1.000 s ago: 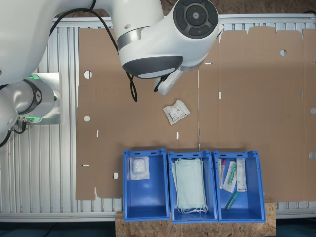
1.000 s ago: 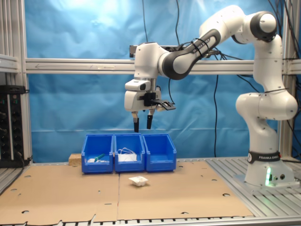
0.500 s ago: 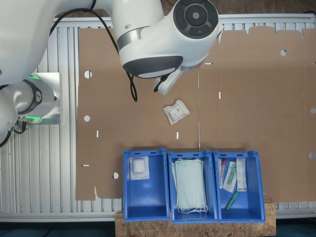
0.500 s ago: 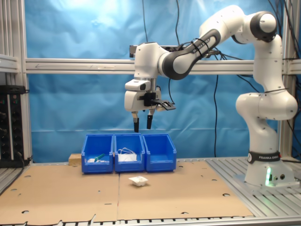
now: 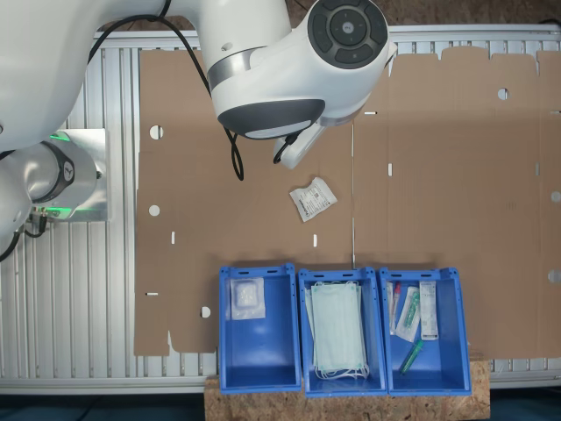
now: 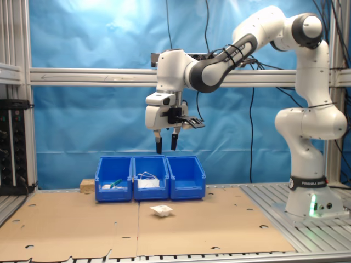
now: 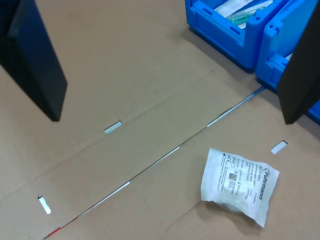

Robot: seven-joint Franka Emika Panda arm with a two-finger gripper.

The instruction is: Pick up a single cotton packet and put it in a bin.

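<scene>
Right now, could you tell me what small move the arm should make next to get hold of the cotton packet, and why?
Probably a short sideways shift to centre over the cotton packet, then a descent. In the second exterior view the gripper hangs high above the cardboard with its fingers apart and empty, and the packet lies flat below on the cardboard, in front of the blue bins. In the wrist view it sits off-centre between the fingers.

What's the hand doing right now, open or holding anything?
Hand: open and empty, fingers apart, high above the cardboard; the cotton packet lies loose on the cardboard below it.
</scene>
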